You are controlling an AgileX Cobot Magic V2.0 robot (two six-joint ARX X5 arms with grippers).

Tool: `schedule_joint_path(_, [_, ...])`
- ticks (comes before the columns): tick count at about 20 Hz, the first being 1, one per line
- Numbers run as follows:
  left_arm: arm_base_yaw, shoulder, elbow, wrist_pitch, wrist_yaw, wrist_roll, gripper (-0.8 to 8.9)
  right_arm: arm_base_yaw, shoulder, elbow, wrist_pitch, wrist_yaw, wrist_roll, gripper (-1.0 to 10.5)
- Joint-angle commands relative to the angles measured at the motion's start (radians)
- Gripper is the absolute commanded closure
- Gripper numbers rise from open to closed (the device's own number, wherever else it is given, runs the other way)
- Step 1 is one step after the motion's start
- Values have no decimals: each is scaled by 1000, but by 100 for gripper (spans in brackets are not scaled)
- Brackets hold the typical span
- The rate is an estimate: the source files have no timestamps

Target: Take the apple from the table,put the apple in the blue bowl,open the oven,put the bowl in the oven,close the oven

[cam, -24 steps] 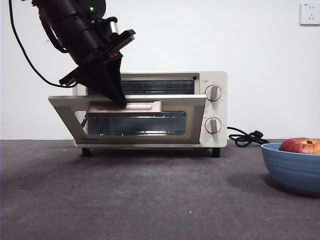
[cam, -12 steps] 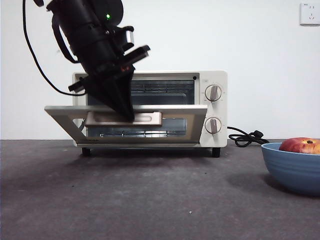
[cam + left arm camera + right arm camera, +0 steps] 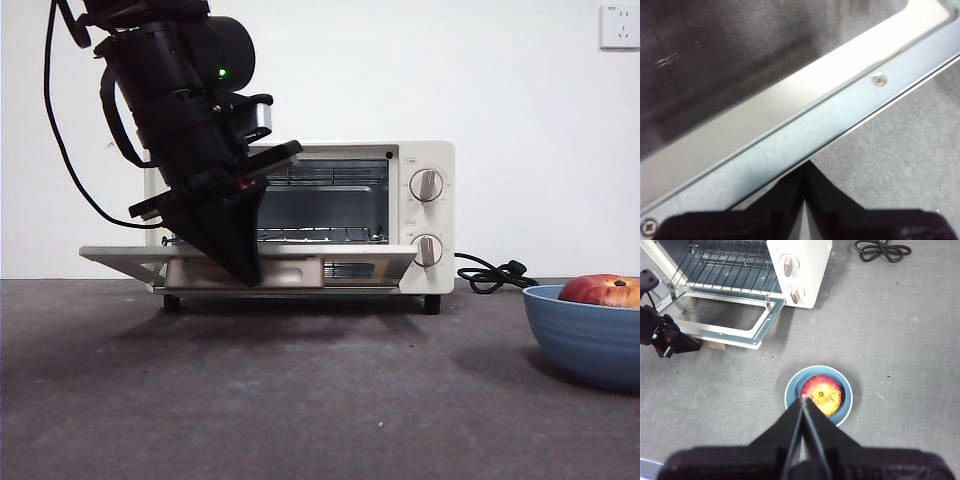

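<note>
The oven (image 3: 420,215) stands at the back with its door (image 3: 360,252) lowered almost flat. My left gripper (image 3: 245,272) comes down from the upper left, and its shut jaws rest against the beige handle (image 3: 295,272) at the door's front edge. In the left wrist view the jaws (image 3: 805,167) meet tip to tip just under the door's metal rim (image 3: 840,125). The apple (image 3: 603,291) lies in the blue bowl (image 3: 585,340) on the table at the right. My right gripper (image 3: 804,400) hangs shut high over the apple (image 3: 822,394) and the bowl (image 3: 845,390).
A wire rack (image 3: 320,235) shows inside the oven cavity. A black power cord (image 3: 490,275) lies coiled on the table to the right of the oven. A wall socket (image 3: 620,27) sits at the top right. Bare table (image 3: 300,400) stretches in front of the oven.
The oven door has swung down from a steep tilt to nearly flat. My left gripper has moved down and slightly right with the handle. Bowl and apple have not moved.
</note>
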Motion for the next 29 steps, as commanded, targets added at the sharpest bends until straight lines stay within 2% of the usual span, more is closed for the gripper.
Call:
schedule_joint_path(1, [-6, 9, 3, 12, -13, 19, 819, 1, 0, 0, 3, -1, -9, 958])
schedule_joint_path(7, [-35, 9, 3, -40, -12, 42, 819, 1, 0, 0, -9, -1, -6, 958])
schedule_joint_path(11, [-62, -16, 3, -98, -12, 72, 819, 1, 42, -4, -112, -1, 3, 958])
schedule_joint_path(14, [-82, -73, 3, -139, -13, 93, 819, 1, 85, -72, -76, -13, 17, 958])
schedule_joint_path(17, [-100, -166, 3, -180, -13, 97, 819, -8, 127, -222, 2, -11, 30, 958])
schedule_joint_path(21, [-110, -336, 3, -229, -13, 97, 819, -120, 177, -377, 132, -24, 35, 958])
schedule_joint_path(25, [-110, -522, 3, -277, -13, 97, 819, -269, 269, -402, 200, -135, -11, 958])
schedule_joint_path(27, [-110, -599, 3, -310, -14, 97, 819, -318, 335, -402, 215, -159, -17, 935])
schedule_joint_path(28, [-110, -628, 3, -328, -13, 97, 819, -334, 369, -402, 217, -166, -17, 902])
schedule_joint_path(29, [-110, -659, 3, -354, -14, 97, 819, -349, 414, -402, 222, -167, -17, 802])
